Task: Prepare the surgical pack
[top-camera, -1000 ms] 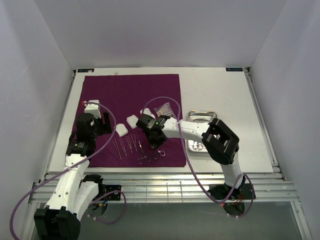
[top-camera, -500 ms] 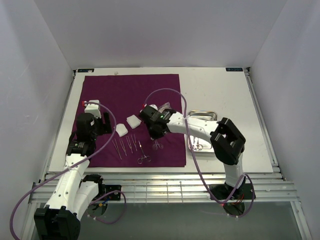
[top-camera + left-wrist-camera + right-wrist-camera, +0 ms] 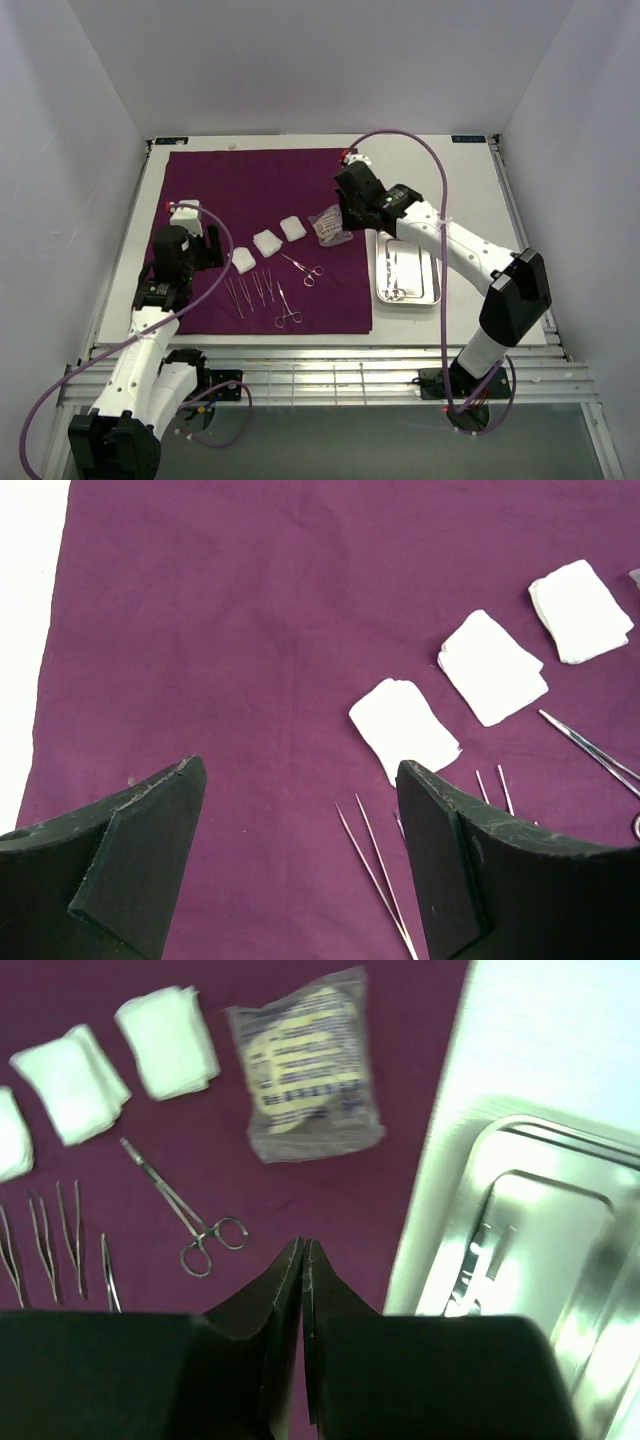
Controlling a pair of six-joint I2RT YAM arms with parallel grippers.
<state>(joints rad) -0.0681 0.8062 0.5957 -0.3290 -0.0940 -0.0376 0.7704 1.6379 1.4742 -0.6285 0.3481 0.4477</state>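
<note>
Over purple cloth (image 3: 250,190), outstretched right arm's end effector (image 3: 303,1248) hangs closed.

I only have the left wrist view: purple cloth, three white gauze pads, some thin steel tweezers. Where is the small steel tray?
Observer: The small rectangular steel tray sits on the bare white table, just off the right edge of the deep-purple cloth.
Operator: Anything in it?
Observer: At least one metal instrument lies in it, too small to identify.
Operator: And the right gripper?
Observer: The right gripper is shut with nothing in it, above the cloth's right edge near a clear plastic packet.
</note>
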